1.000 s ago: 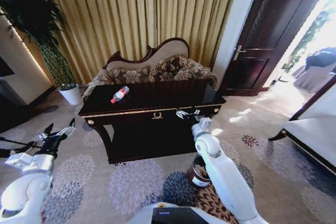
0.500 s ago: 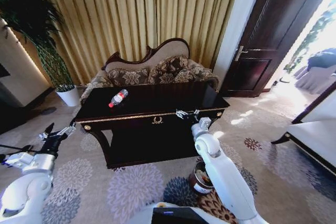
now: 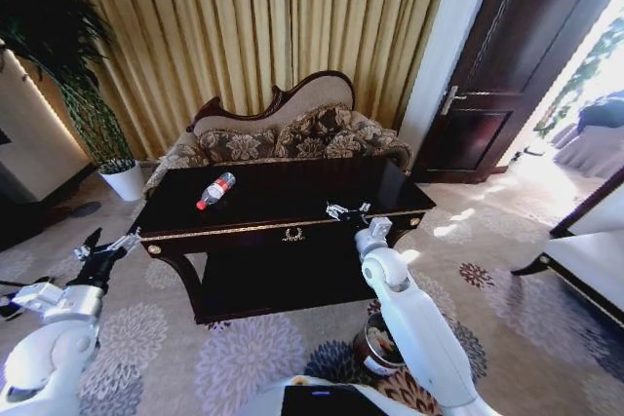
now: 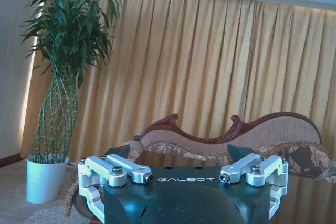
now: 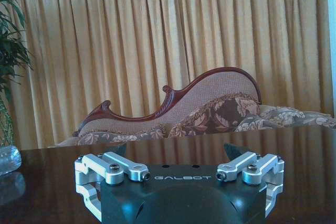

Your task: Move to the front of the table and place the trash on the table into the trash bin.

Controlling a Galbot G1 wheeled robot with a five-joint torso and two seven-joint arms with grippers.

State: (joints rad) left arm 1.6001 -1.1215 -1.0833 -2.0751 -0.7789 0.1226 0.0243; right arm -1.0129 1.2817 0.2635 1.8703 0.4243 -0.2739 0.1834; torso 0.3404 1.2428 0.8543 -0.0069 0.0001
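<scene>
While both pincers read GALBOT | bottle [image 3: 215, 190] on table [image 3: 292, 204]

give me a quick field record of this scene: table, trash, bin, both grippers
table: dark wood table, in front of a sofa
trash: one bottle lying on its side on the tabletop, robot's left part
bin: bin on the carpet, beside the right arm
left gripper: left gripper open, held off the table's left end
right gripper: right gripper open, at the table's front edge
</scene>
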